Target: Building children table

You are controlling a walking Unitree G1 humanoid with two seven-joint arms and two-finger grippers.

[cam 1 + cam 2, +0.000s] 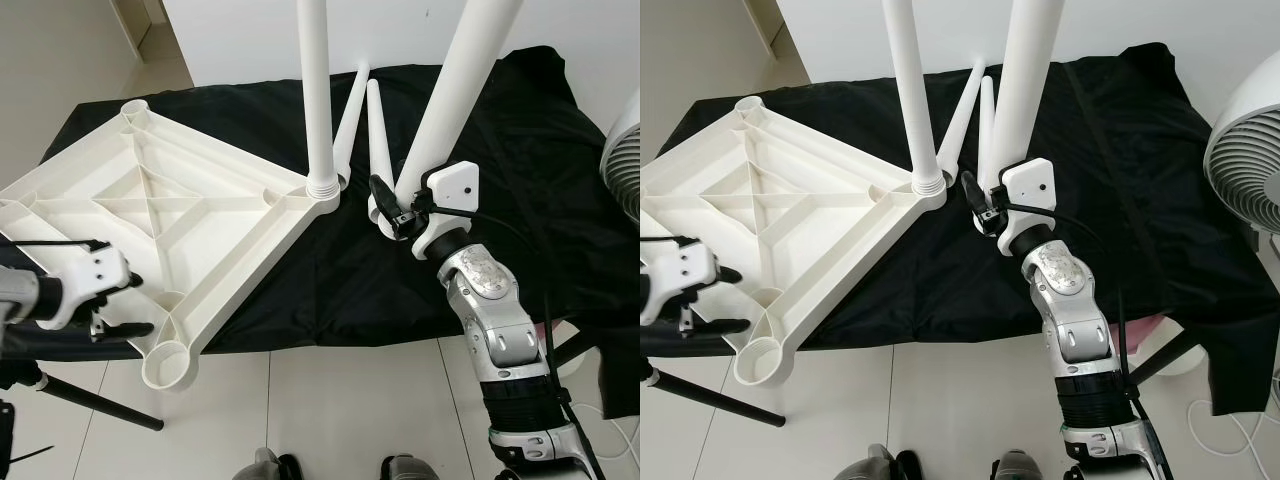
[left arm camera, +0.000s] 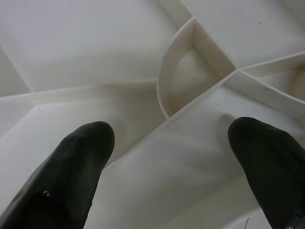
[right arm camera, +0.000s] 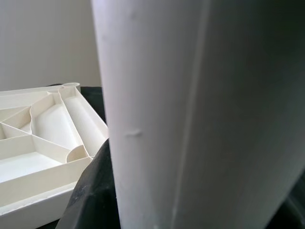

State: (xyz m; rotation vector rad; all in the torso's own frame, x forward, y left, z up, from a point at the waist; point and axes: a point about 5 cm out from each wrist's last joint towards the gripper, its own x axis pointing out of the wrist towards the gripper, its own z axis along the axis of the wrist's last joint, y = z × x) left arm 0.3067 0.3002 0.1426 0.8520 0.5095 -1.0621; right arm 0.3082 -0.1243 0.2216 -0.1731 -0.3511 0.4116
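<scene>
White floor tiles [image 1: 330, 400] and pale walls surround a work surface draped in a black cloth [image 1: 530, 150], which hangs over the near edge. A black tripod leg [image 1: 95, 402] crosses the floor at the near left, and a white fan [image 1: 1250, 160] stands at the far right.

On the left of the cloth lies the tabletop [image 1: 150, 200], upside down, a white plastic square with raised ribs forming a diamond and triangles, and a round socket at each corner. Its near corner socket juts past the cloth's edge. The left gripper [image 1: 110, 300] sits at the tabletop's near left edge, its fingers [image 2: 76, 162] spread wide over a rib inside the underside, clamped on nothing.

One leg [image 1: 318, 90] stands upright in the tabletop's right corner socket. Just right of it, two loose legs [image 1: 365, 120] lie on the cloth, pointing away. Further right, the right gripper [image 1: 390, 210] is closed around the base of a held leg [image 1: 455, 90], a white tube tilted up and to the right, its lower end near the standing one's socket.
</scene>
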